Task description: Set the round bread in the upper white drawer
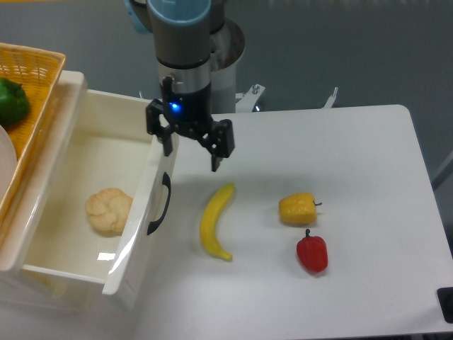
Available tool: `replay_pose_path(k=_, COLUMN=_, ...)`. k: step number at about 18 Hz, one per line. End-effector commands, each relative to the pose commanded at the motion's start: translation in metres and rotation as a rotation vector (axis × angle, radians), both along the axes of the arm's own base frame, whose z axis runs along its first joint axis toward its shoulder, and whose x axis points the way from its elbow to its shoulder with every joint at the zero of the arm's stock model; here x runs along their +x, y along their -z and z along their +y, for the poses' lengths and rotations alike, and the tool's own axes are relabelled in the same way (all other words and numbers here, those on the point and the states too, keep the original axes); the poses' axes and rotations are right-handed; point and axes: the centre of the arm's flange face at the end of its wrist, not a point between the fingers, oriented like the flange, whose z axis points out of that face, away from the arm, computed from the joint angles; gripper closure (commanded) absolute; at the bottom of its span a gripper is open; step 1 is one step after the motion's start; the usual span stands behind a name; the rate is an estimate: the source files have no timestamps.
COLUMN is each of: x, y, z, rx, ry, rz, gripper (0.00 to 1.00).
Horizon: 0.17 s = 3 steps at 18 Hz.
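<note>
The round bread, a pale tan bumpy bun, lies inside the upper white drawer, near its front panel. The drawer is pulled open, and its front panel carries a black curved handle. My gripper hangs above the table just right of the drawer's front panel, over the top end of the banana. Its fingers are spread apart and hold nothing.
A yellow banana lies on the white table right of the drawer. A yellow bell pepper and a red pepper lie further right. A woven yellow basket with a green pepper sits at the far left.
</note>
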Motion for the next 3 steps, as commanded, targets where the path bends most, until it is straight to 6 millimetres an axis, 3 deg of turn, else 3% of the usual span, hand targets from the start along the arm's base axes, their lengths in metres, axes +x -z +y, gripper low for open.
replay_pose_path(k=3, x=-0.0074, y=0.0124, z=0.0022, rx=-0.034, ry=-0.008, rz=0.007, gripper=0.00)
